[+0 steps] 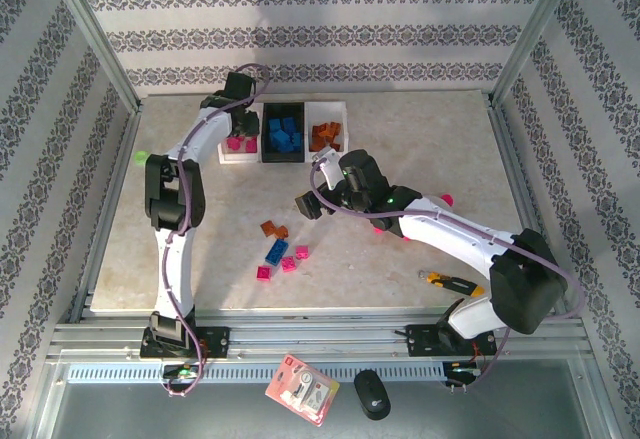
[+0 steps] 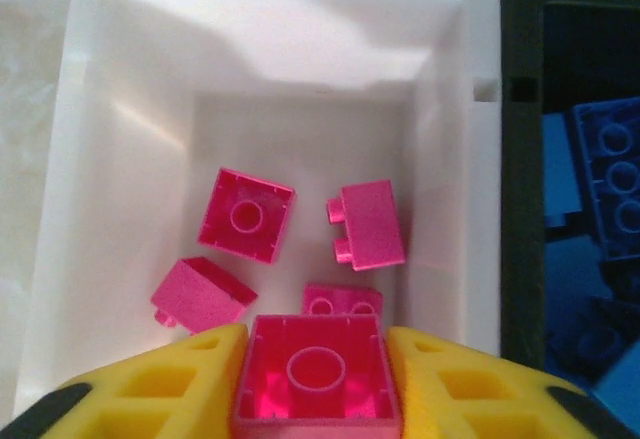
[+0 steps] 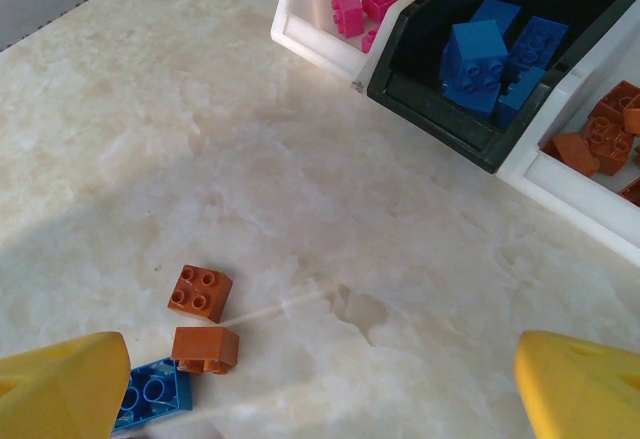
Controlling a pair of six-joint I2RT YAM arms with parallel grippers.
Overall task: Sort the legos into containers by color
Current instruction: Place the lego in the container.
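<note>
Robot lab cell: aluminium frame (image 1: 320, 336), wallpaper-pattern panels (image 1: 300, 34), marble-look tabletop (image 1: 430, 139).

Three rectangular open-top plastic bins (image 1: 328, 107) upper centre, two white, one black, six loose studded bricks (image 1: 277, 251) below, three magenta, two orange-brown, one blue

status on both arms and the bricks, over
Left end effector releasing magenta plastic brick, over white plastic bin. Right end effector open above loose orange-brown bricks, blue brick on table. Nothing between.

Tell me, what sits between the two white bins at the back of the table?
The black bin, holding blue legos, pressed against both; the top view shows it.
</note>
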